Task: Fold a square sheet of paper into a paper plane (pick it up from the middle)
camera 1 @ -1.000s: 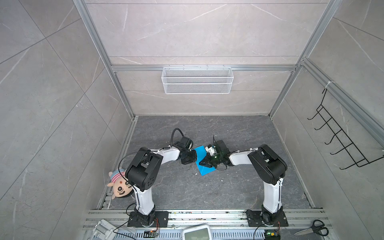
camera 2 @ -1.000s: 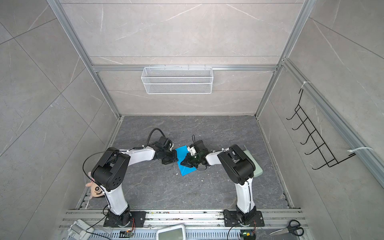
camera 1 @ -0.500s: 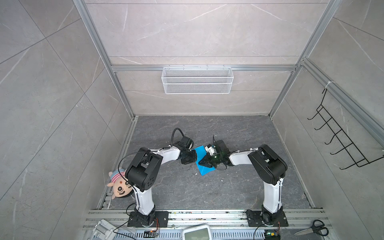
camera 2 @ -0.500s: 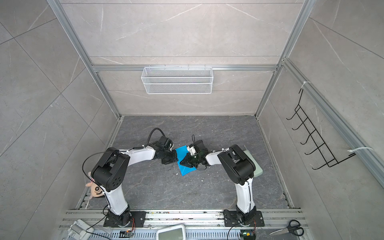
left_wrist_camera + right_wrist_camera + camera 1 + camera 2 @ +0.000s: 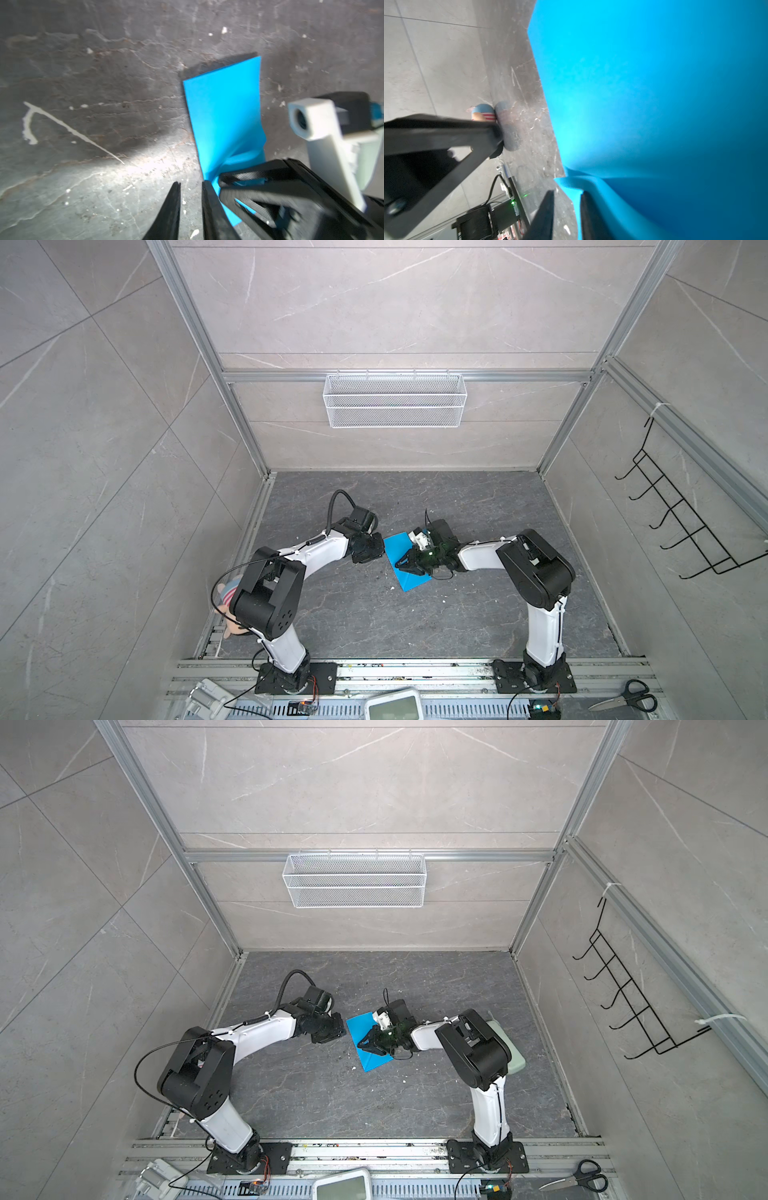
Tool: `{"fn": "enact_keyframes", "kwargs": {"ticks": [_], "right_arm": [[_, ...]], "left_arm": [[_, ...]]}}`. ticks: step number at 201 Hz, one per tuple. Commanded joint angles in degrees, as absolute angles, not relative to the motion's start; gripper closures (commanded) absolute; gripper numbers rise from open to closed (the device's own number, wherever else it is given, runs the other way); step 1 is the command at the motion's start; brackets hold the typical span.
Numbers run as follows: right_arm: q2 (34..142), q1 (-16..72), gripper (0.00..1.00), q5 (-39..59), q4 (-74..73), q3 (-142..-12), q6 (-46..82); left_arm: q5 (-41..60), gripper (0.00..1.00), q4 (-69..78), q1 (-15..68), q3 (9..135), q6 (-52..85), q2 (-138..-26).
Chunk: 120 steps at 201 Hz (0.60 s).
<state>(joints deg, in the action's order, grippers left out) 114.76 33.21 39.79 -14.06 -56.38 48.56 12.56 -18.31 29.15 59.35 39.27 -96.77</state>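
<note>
Blue sheet of paper (image 5: 409, 581) on the tabletop (image 5: 374, 614), one edge curled up; left claw (image 5: 190, 184) slightly spread beside it. The right claw (image 5: 566, 194), narrowly parted, touches the curl

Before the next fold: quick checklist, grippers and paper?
1. Left gripper clear of paper: ok, jaws parted, nothing between.
2. Right gripper clear of paper: cannot tell, jaws parted, paper edge against one finger.
3. Square sheet of paper on table, between grippers: ok.
4. Fold lying flat: not ok, flap stands up.
5. Plane shape formed: not ok, no pointed nose.
</note>
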Motion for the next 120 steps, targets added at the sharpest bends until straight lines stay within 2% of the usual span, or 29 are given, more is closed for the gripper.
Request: {"fn": "enact_keyframes", "kwargs": {"ticks": [1, 31, 120], "right_arm": [[116.32, 33.21, 0.84, 34.19, -7.81, -55.63, 47.3], [116.29, 33.28, 0.92, 33.42, -6.47, -55.9, 46.77], [116.19, 33.22, 0.94, 32.95, -5.89, -56.07, 46.77]], "left_arm": [[16.13, 0.81, -15.22, 30.99, 58.72, 39.4, -94.9], [17.52, 0.88, -13.71, 33.23, 58.72, 39.29, -96.32], [16.93, 1.0, -16.75, 34.89, 61.51, 38.19, -103.06]]}}
